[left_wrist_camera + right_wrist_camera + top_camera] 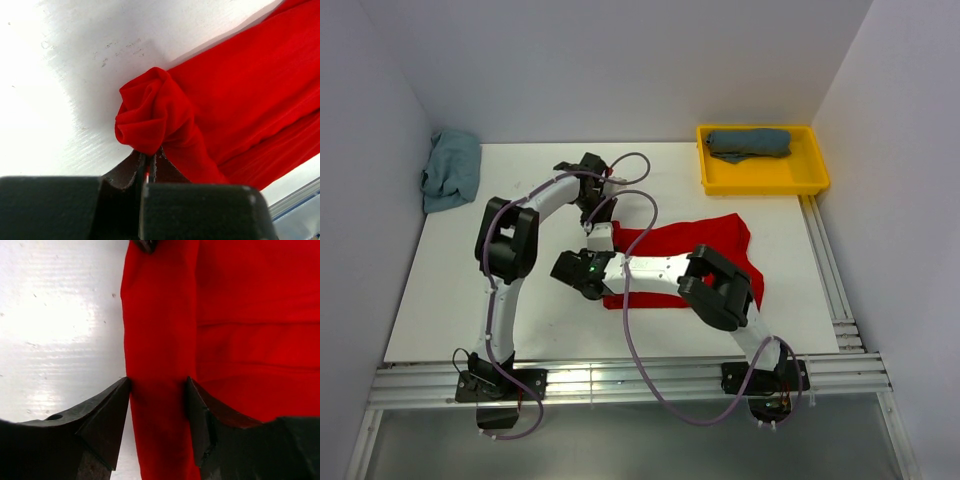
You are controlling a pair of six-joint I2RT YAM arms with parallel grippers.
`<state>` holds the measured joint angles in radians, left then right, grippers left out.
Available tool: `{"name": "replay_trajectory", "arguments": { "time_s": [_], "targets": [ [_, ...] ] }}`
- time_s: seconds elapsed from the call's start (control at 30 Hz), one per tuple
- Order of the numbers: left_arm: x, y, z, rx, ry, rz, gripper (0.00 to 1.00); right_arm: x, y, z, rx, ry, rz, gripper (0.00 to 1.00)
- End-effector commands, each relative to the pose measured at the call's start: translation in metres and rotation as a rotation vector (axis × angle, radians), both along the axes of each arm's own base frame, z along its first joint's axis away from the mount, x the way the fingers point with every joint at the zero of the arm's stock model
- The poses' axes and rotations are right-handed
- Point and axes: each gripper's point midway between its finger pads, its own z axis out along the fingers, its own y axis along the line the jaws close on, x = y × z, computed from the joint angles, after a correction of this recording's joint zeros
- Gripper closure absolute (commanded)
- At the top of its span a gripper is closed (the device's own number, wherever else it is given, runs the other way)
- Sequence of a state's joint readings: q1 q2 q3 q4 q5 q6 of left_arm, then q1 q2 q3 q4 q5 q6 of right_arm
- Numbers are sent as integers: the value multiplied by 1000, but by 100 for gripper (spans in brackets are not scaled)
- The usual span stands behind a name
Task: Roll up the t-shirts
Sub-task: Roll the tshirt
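Right wrist view: the folded edge of the bright red cotton t-shirt (pixel 250 340) runs vertically through the frame, straddled by the half-open right gripper (pixel 158 385); the left gripper (pixel 149 161) is clamped on its bunched top end.

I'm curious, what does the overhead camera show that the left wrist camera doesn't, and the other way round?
Only the overhead view: a yellow tray at the far right holding a blue-grey shirt, and a pale teal shirt bunched at the far left.
Only the left wrist view: close up, the left pincer pinched shut on a bunched lump at the corner of the red shirt.
Both: the red shirt lying on the white table.
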<state>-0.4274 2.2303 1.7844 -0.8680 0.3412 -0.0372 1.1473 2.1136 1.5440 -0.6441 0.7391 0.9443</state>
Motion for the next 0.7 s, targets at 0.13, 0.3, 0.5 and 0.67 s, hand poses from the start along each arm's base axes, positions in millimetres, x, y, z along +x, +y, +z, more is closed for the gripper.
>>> {"name": "replay_trajectory", "arguments": {
  "time_s": [0.13, 0.3, 0.5, 0.67],
  "targets": [
    [7, -5, 6, 8, -19, -27, 95, -21, 2, -13, -47, 23, 15, 44],
    [9, -7, 8, -1, -24, -33, 79, -29, -1, -19, 4, 41, 5, 51],
    [12, -14, 23, -43, -37, -41, 56, -34, -4, -10, 179, 40, -37, 76],
    [15, -24, 58, -147, -93, -96, 41, -34, -1, 4, 418, 56, -51, 82]
  ]
}}
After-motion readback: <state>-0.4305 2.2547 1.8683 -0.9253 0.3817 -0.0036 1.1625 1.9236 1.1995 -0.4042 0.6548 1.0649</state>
